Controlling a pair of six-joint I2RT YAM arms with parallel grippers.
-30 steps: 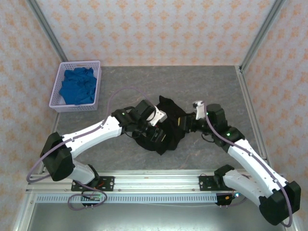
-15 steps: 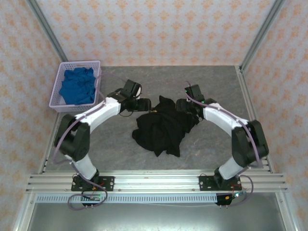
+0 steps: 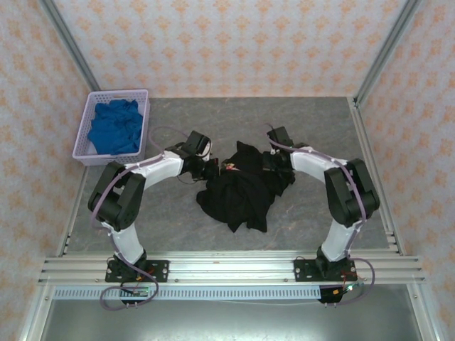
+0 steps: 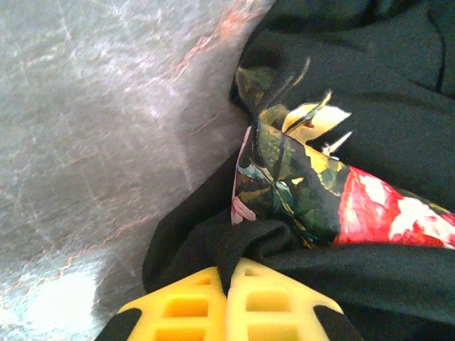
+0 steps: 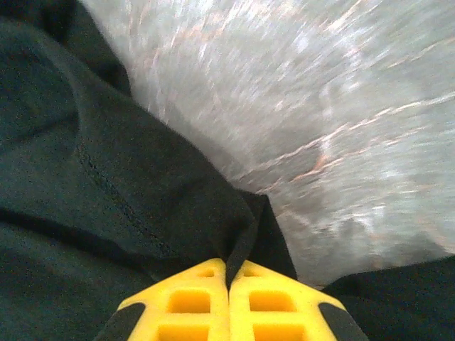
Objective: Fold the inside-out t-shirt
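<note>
Not much folding to report yet, tbh. The black t-shirt [image 3: 242,193] sits in a crumpled heap around the middle of the grey table [image 3: 320,121], with no flat panel, sleeve line or hem I can pick out from the top cam. I've got both arms tucked in low at the far side of the heap, one on each flank. The left gripper [image 4: 227,283] has its yellow pads pressed together with a ridge of black fabric pinched in the seam between them, right next to a bunched-up bit of the printed graphic [image 4: 306,192], which shows red, white and some dark green. The right gripper [image 5: 229,283] is the same deal: pads closed on a fold of plain black cloth near a stitched seam, bare tabletop just beyond it. The lavender basket [image 3: 141,124] with the blue cloth [image 3: 114,126] sits well off at the far left, not involved. So I'd call this the very start: two grips on, nothing spread out. Flattening the shirt and every actual fold are all left to do.
</note>
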